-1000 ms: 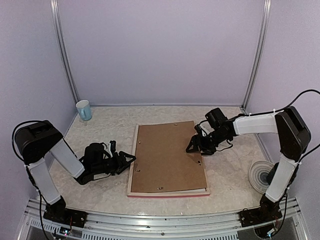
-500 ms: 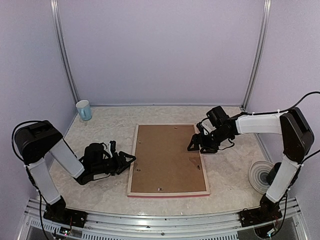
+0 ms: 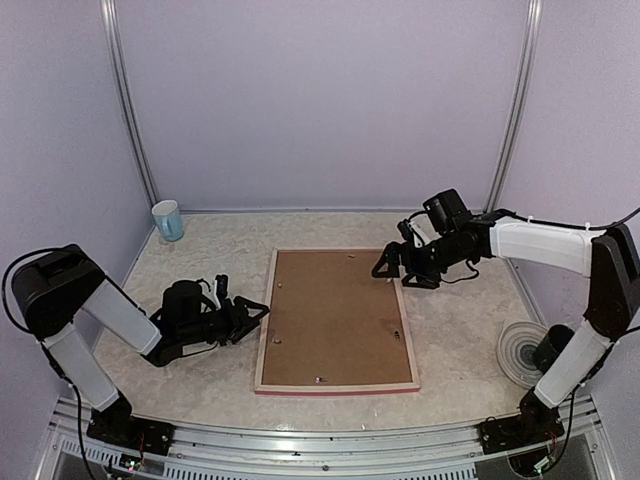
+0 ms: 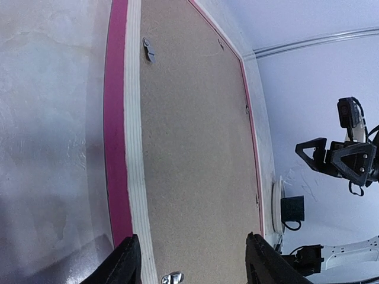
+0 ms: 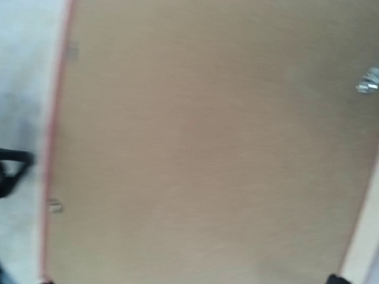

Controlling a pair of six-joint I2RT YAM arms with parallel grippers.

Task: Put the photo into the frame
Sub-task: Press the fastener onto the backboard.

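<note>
From my station I see an enclosure of plain lilac panels: a back wall (image 3: pixel 320 100), a left wall (image 3: pixel 50 120) and a right wall (image 3: pixel 590 100). A slim metal upright stands in each rear corner, the left upright (image 3: pixel 130 110) and the right upright (image 3: pixel 512 110) both leaning slightly outward toward the top. The surface (image 3: pixel 460 340) is pale and mottled like stone. A ribbed aluminium rail (image 3: pixel 320 440) runs along its near edge. The light is soft and even, and shadows are faint.
</note>
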